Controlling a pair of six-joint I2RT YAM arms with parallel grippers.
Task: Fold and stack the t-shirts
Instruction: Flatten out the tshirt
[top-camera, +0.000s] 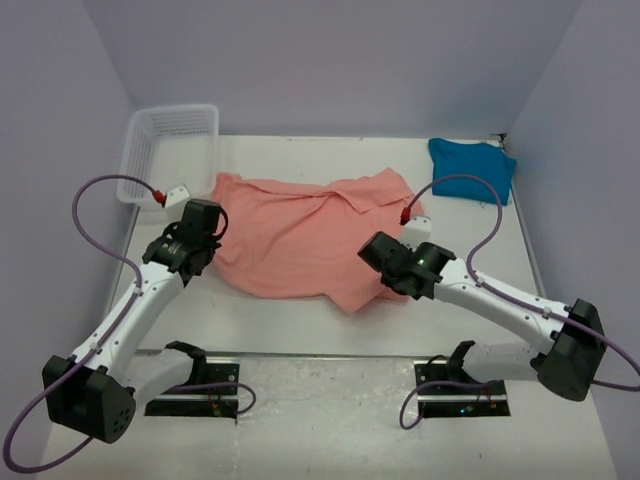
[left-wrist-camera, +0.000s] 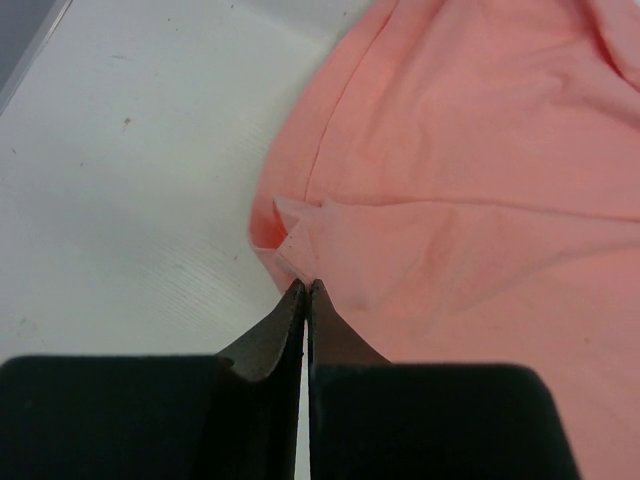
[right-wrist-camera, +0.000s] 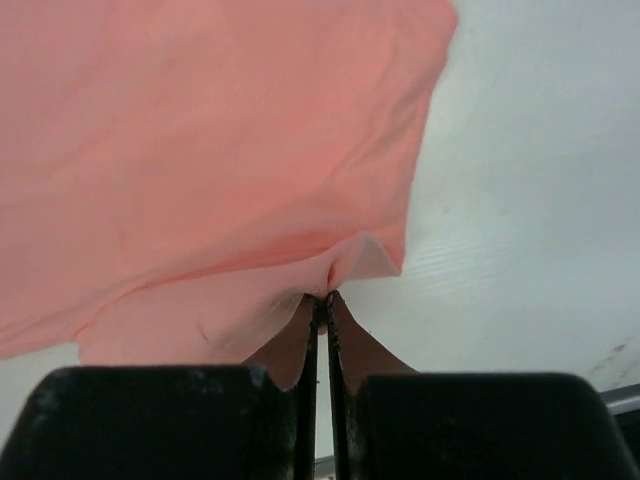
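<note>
The salmon-pink t-shirt (top-camera: 300, 235) lies spread and rumpled in the middle of the table. My left gripper (top-camera: 203, 262) is shut on its near left edge; in the left wrist view (left-wrist-camera: 305, 285) the tips pinch a small fold of pink cloth (left-wrist-camera: 300, 235). My right gripper (top-camera: 385, 283) is shut on its near right corner; in the right wrist view (right-wrist-camera: 327, 298) the cloth (right-wrist-camera: 200, 150) bunches at the tips. The teal-blue t-shirt (top-camera: 472, 167) lies folded at the far right, away from both grippers.
A white mesh basket (top-camera: 168, 150) stands at the far left corner. The grey-white table (top-camera: 300, 320) is enclosed by lilac walls. Purple cables loop from both arms.
</note>
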